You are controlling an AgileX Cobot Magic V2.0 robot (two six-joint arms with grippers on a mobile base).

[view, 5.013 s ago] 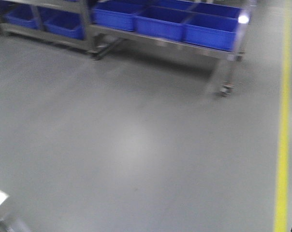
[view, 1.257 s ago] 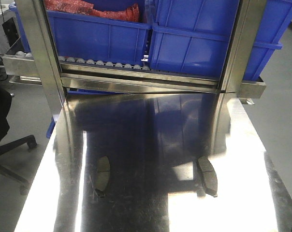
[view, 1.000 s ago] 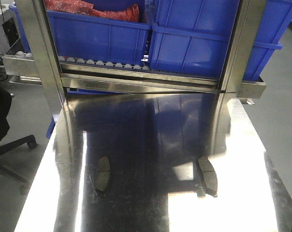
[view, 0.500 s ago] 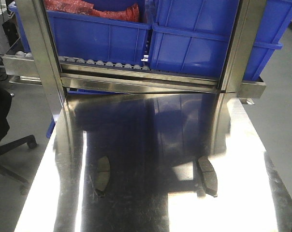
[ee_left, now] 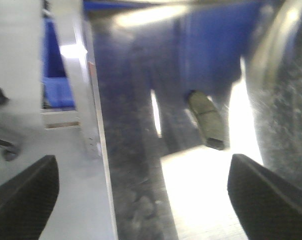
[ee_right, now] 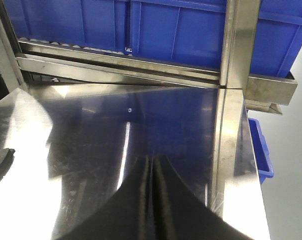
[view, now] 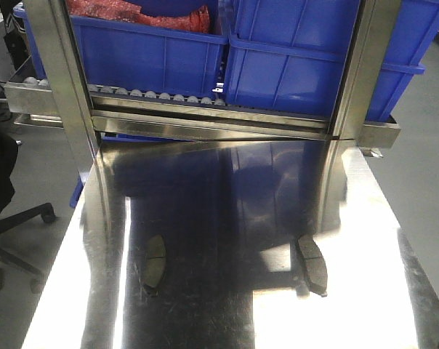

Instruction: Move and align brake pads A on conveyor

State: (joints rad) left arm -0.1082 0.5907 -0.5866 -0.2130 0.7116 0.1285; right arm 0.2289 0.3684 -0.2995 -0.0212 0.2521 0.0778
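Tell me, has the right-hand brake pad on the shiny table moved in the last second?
No. The right-hand brake pad lies at the same spot below the steel upright, at the same angle, on the steel table.

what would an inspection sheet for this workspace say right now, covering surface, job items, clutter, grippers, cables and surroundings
surface: steel tabletop, shiny, with strong glare and reflections
job's things: two brake pads lie flat and far apart on the tabletop, left brake pad and right brake pad; no other pads and no conveyor in view
clutter: nothing seen
grippers: left gripper open, empty, blurred view; right gripper shut, empty
cables: black cables at the far left, beside the rack
surroundings: blue bins on a roller rack behind the table, red material in one bin, chair base on the grey floor to the left
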